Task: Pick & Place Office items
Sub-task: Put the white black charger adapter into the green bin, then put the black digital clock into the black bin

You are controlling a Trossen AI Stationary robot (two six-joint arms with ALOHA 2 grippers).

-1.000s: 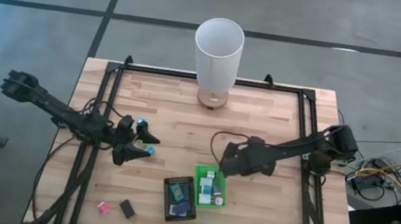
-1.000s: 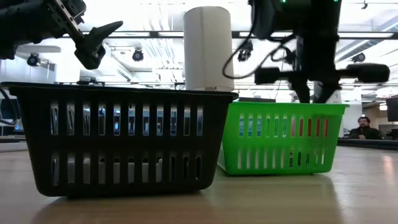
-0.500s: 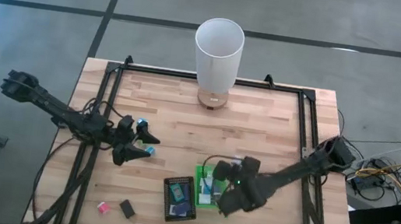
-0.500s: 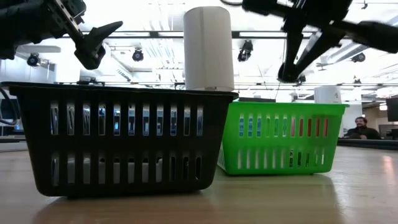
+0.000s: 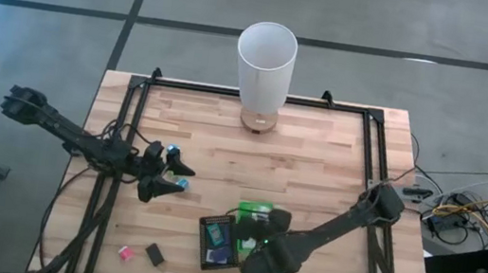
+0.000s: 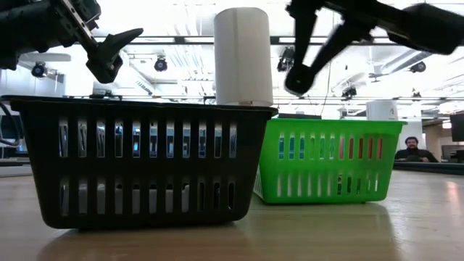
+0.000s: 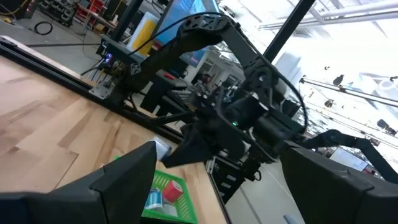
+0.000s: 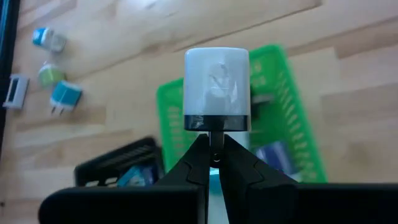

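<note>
Table (image 5: 316, 166), light wood planks w/ black frame. Tall white cylinder (image 5: 265, 63) at far edge. Black slotted basket (image 5: 219, 241) and green slotted basket (image 5: 257, 213) side by side near front. Right gripper (image 5: 255, 264) hangs over them, jaws shut on a small white charger block (image 8: 217, 89) by its prong. Left gripper (image 5: 165, 174) waits open over loose bits near left edge. Risk: thin prong grip, block could pivot/slip, miss the bin or clip its wall.

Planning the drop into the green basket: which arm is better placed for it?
Right. The right gripper, fingers shut on a white charger block, hangs over the green basket. The left gripper waits open, well off to the side.
</note>
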